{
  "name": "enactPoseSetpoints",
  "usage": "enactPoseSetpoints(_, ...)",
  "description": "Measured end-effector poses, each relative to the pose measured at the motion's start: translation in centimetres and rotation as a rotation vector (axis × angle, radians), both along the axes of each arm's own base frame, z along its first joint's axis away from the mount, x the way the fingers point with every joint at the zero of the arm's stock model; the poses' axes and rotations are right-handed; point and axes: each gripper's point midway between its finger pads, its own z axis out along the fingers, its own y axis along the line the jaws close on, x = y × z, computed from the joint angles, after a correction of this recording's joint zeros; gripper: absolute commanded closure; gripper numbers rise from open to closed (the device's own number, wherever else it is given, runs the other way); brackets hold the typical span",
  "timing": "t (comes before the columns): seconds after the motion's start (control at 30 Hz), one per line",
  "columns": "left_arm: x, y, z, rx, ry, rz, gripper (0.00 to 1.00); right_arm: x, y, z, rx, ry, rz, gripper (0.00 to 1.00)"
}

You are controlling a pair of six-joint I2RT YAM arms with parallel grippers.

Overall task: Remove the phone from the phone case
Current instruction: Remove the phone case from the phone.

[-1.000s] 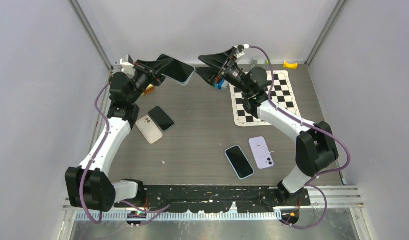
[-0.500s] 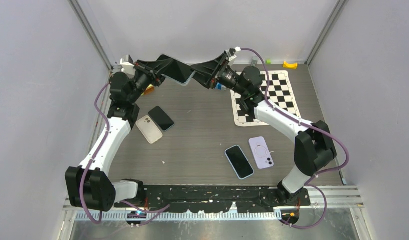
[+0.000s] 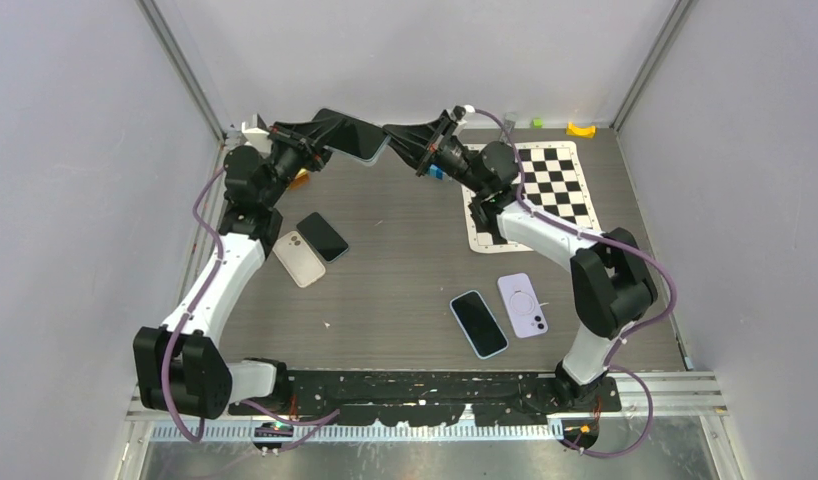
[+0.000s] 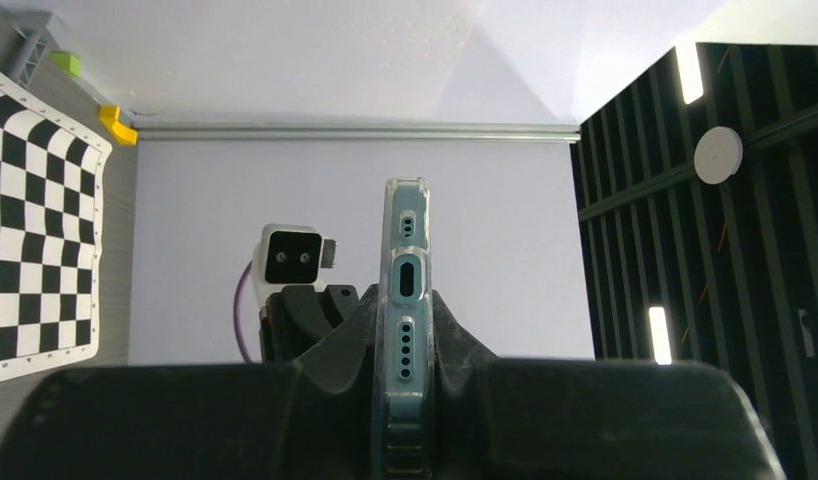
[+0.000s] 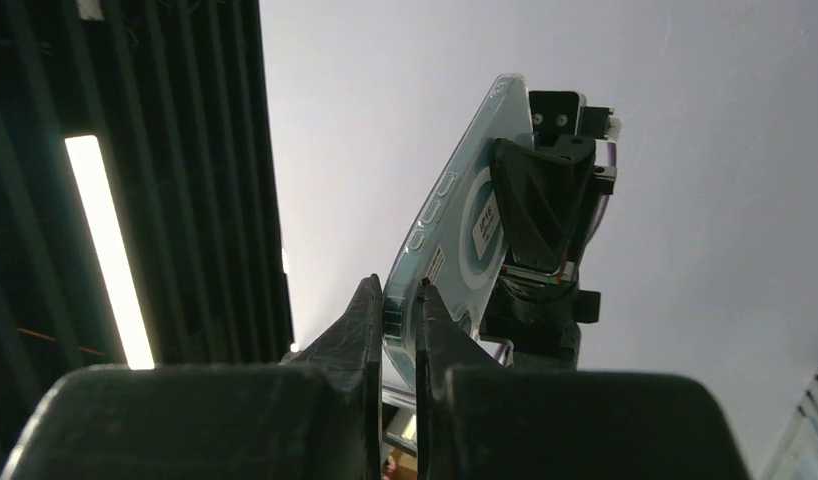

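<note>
The left hand (image 3: 335,128) is clamped on the teal clear phone case (image 4: 405,300) with the phone seated inside, held screen-up in the air above the far-left corner of the tabletop (image 3: 405,260). The right hand (image 5: 397,310) is pinched shut on the case's side edge, near the buttons.

The pinch is narrow and sits at a rim. If it catches phone and case together, pulling apart will probably only strain both grips. If it catches just the soft lip, it may slip off. Should either grip loosen in mid-air, the phone could drop onto the tabletop.

Near the left edge, a cream case (image 3: 298,258) lies back-up beside a black phone (image 3: 322,236). Toward the near-right, a lilac case (image 3: 522,304) lies back-up beside a blue-rimmed phone (image 3: 478,323). I cannot tell whether either case holds anything.
</note>
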Motion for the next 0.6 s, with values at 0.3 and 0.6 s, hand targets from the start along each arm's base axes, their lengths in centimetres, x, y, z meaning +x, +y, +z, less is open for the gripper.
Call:
enactPoseSetpoints(0.3,1.4,0.3,-1.7,-0.041,0.044,0.036,1.00,1.4,0.4,-1.6,0.127,0.125,0.037,0.99)
enactPoseSetpoints(0.6,1.6,0.3,-1.6,-0.074,0.025,0.043,1.00,1.6,0.4,-1.5,0.224,0.095,0.007,0.99)
